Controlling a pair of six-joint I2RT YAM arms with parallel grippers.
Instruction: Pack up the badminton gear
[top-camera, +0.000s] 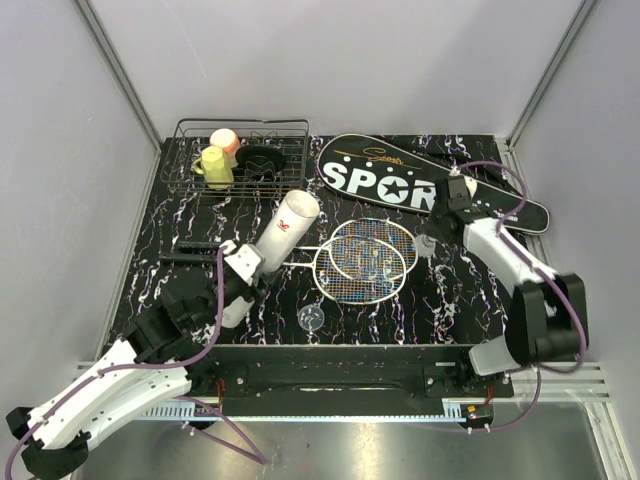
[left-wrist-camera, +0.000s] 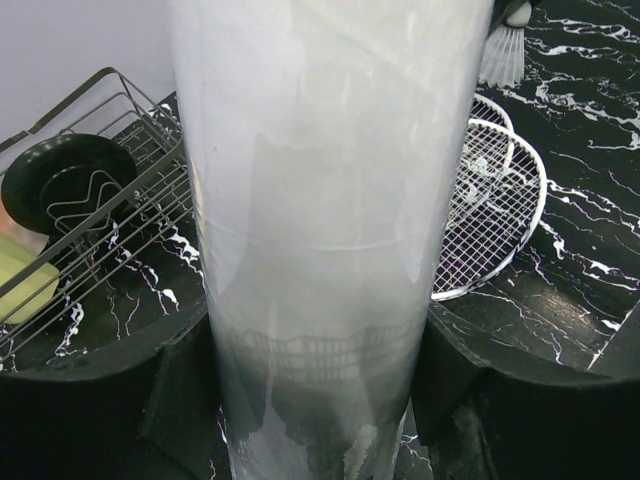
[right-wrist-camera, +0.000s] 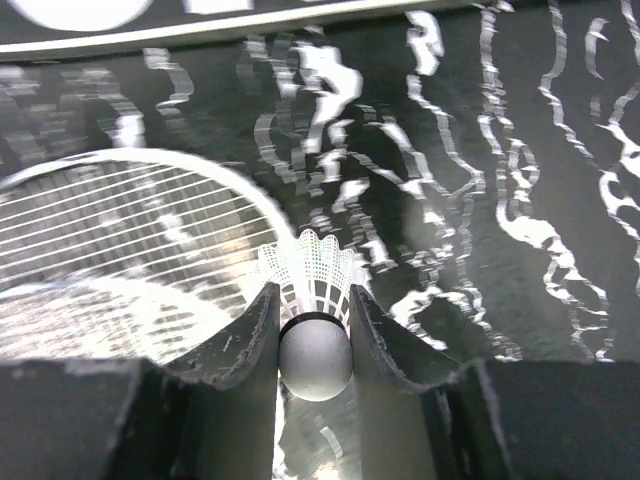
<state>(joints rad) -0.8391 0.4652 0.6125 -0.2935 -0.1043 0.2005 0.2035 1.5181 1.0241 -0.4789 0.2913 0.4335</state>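
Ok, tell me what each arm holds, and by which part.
Left jaws: white tube, around its body. Right jaws: shuttlecock, by its rounded cork.

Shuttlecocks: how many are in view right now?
1. One shuttlecock sits gripped in the right end effector beside the racket heads. Any inside the white tube would be hidden.

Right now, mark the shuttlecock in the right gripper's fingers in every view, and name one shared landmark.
Top external: shuttlecock just right of the racket heads.
Left wrist: shuttlecock at top right, past the tube.
Right wrist: shuttlecock at lower centre, pinched between the fingers.
Shared landmark: the racket heads, right of centre in left wrist, left in right wrist.
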